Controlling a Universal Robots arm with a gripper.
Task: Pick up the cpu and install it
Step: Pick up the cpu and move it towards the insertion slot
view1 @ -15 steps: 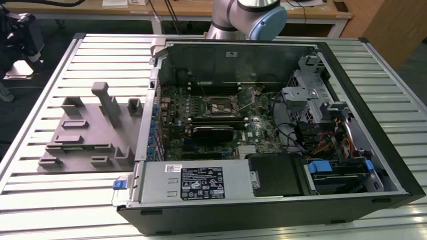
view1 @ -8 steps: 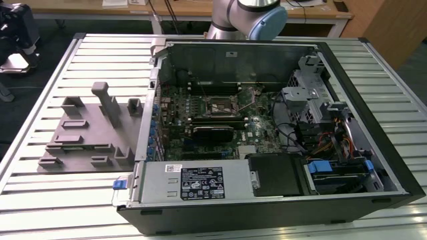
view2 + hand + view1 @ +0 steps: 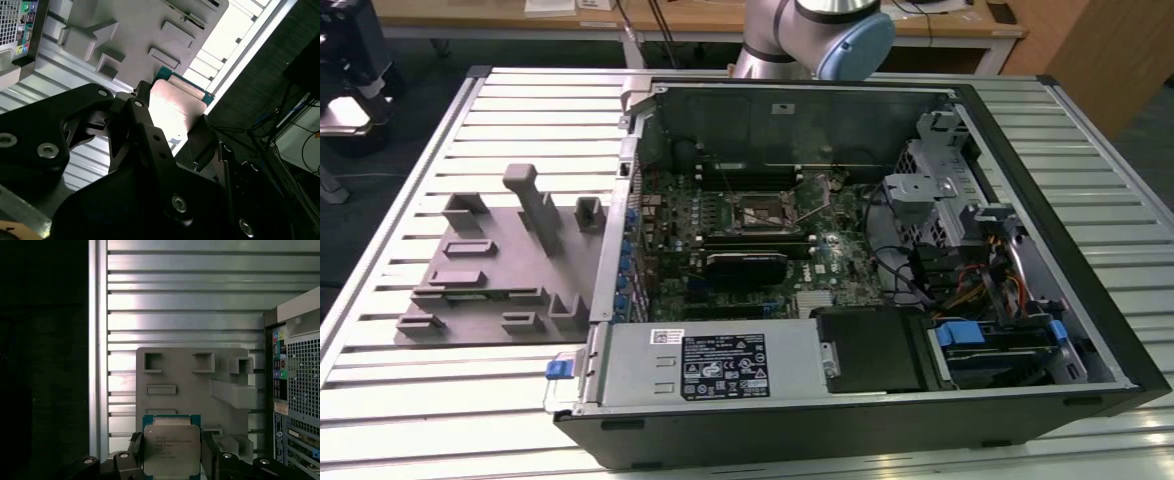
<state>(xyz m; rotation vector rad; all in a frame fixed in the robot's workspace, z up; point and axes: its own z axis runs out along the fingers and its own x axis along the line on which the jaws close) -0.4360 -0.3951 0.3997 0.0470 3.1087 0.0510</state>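
Presently, the black two-fingered gripper (image 3: 172,460) is pinching the small flat square cpu with silvery metal top and teal rim (image 3: 171,447) by opposite edges. In both wrist views the cpu is held clear of the grey plastic fixture tray (image 3: 190,385), which lies on the slatted metal table (image 3: 400,390) beside the open black computer case (image 3: 854,440).

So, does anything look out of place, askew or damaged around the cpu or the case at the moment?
Nothing stands out. The cpu sits squarely in the gripper, which is shut on its edges. Beyond it, the grey tray lies flat on the slatted table beside the open computer case.
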